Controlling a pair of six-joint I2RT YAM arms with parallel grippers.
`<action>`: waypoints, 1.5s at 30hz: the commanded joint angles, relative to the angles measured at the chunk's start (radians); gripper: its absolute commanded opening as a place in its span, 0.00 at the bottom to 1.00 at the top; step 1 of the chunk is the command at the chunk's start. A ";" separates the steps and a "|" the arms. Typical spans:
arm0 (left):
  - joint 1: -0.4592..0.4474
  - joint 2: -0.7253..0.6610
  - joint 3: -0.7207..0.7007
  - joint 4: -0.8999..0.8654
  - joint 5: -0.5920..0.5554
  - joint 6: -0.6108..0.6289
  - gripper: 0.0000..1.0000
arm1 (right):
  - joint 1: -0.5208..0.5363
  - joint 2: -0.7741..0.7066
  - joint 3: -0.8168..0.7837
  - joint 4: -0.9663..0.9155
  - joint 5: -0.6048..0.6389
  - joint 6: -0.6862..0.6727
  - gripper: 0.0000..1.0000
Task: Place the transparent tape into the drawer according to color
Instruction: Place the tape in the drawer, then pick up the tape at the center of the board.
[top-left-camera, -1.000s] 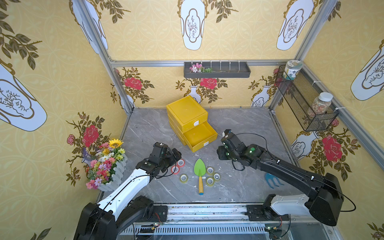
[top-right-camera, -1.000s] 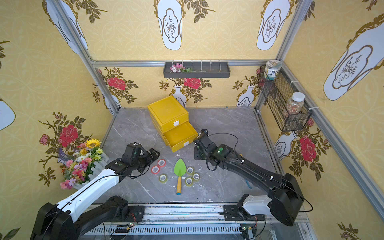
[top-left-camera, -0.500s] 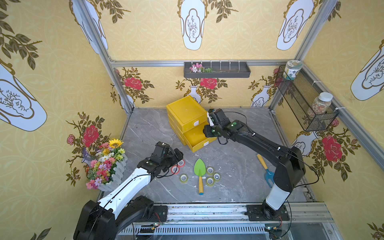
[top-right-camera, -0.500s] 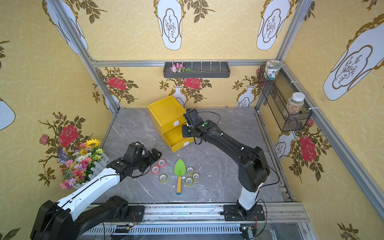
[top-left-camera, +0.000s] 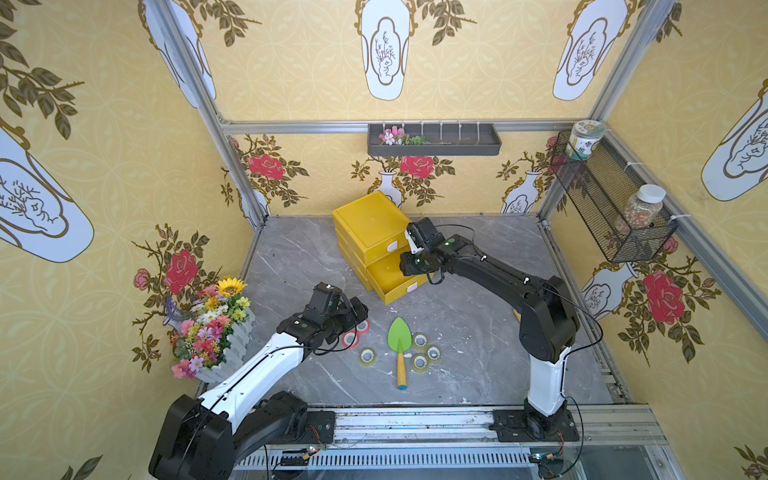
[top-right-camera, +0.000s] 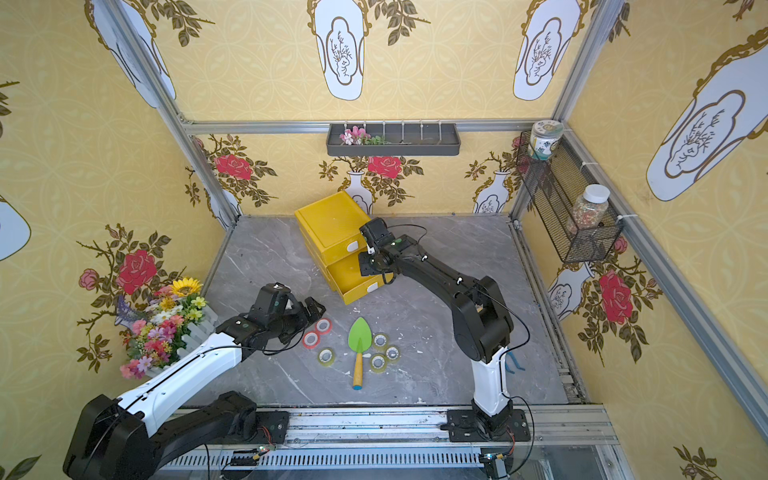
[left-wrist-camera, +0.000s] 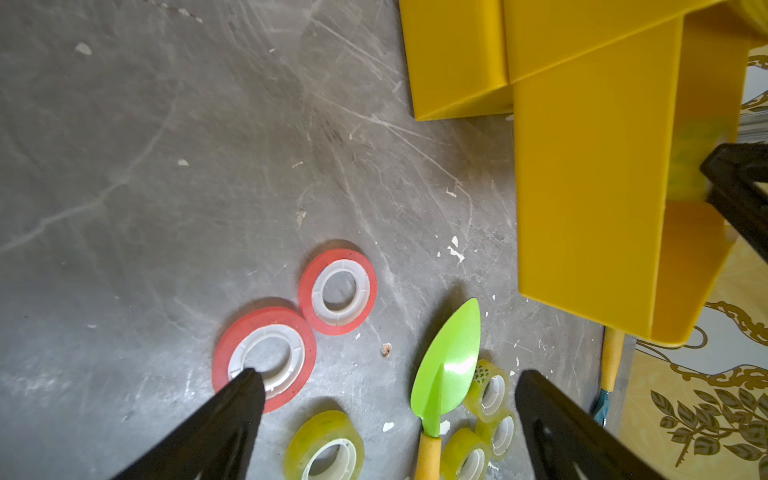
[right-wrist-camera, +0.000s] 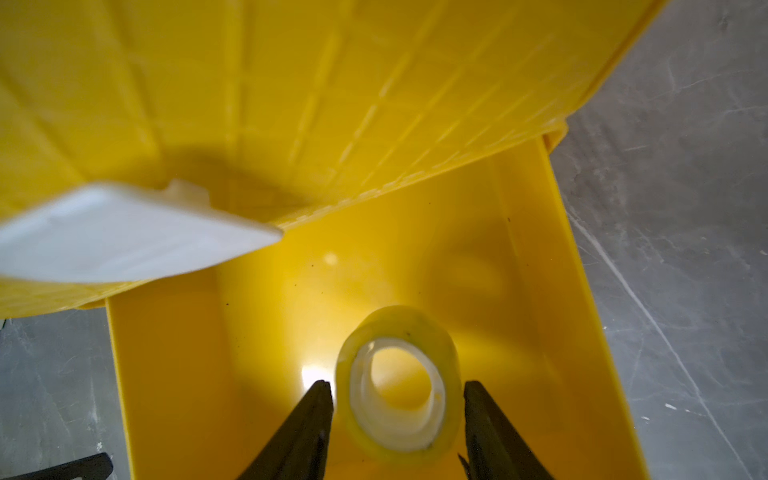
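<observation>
The yellow drawer unit (top-left-camera: 368, 220) stands at the back, its lower drawer (top-left-camera: 399, 286) pulled out. My right gripper (right-wrist-camera: 398, 384) hangs over that drawer, open. A yellowish transparent tape roll (right-wrist-camera: 399, 316) sits loose between the fingers, with a slim gap on each side. On the floor lie two red rolls (left-wrist-camera: 249, 322) (left-wrist-camera: 304, 291). Several yellowish rolls (top-left-camera: 368, 356) (top-left-camera: 420, 340) lie around a green trowel (top-left-camera: 399, 338). My left gripper (left-wrist-camera: 388, 376) hovers wide open just above the red rolls and holds nothing.
A flower basket (top-left-camera: 212, 328) stands by the left wall beside my left arm. The upper drawer's white handle (right-wrist-camera: 124, 237) juts out over the open drawer. A blue-tipped tool (top-right-camera: 515, 365) lies behind my right arm's base. A mesh wall basket (top-left-camera: 602, 208) holds jars.
My right arm has swung from beside the trowel to over the open lower drawer with the yellowish roll, and its jaws have parted off it. The left arm has barely moved.
</observation>
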 joint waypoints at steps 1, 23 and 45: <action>0.000 0.005 0.008 -0.005 0.012 0.020 1.00 | -0.004 0.011 0.008 -0.008 0.020 -0.007 0.61; -0.173 0.038 0.114 -0.062 -0.052 0.100 0.99 | -0.002 -0.228 -0.167 0.117 0.001 0.021 0.74; -0.517 0.417 0.362 -0.040 0.005 0.332 0.91 | -0.144 -0.652 -0.788 0.206 0.051 0.200 0.71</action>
